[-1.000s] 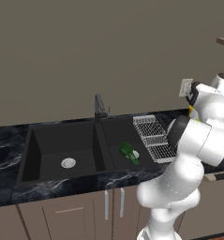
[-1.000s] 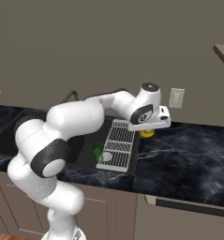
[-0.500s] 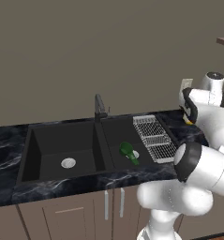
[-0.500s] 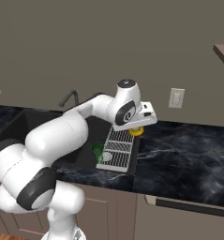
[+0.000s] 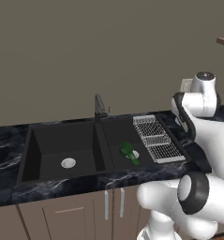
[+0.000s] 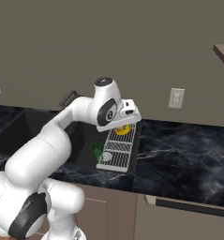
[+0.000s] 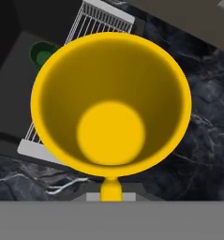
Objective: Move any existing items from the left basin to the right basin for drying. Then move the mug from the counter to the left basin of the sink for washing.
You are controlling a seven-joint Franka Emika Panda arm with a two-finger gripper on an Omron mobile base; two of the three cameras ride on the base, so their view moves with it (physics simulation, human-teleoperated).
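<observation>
My gripper (image 6: 122, 126) is shut on the bright-yellow mug (image 6: 122, 130), which hangs under the hand above the far end of the grey wire rack (image 6: 117, 152). The hand view looks straight down into the mug (image 7: 111, 103), with the rack (image 7: 104, 14) and the green scoop (image 7: 41, 53) beneath it. That scoop (image 5: 128, 152) lies open side up in the narrower right basin (image 5: 120, 136), beside the rack (image 5: 155, 138). The wider left basin (image 5: 52, 145) holds nothing but its silver drain (image 5: 68, 163).
A slim dark faucet (image 5: 100, 107) stands behind the sink's divider. Black marble counter (image 6: 183, 154) stretches to the right of the sink, with a wall outlet (image 6: 176, 97) above it. A wooden shelf edge (image 6: 223, 49) juts in at upper right.
The arm has swung left with the mug in its grip, from over the counter beside the sink to above the wire rack. The green scoop has stayed put.
</observation>
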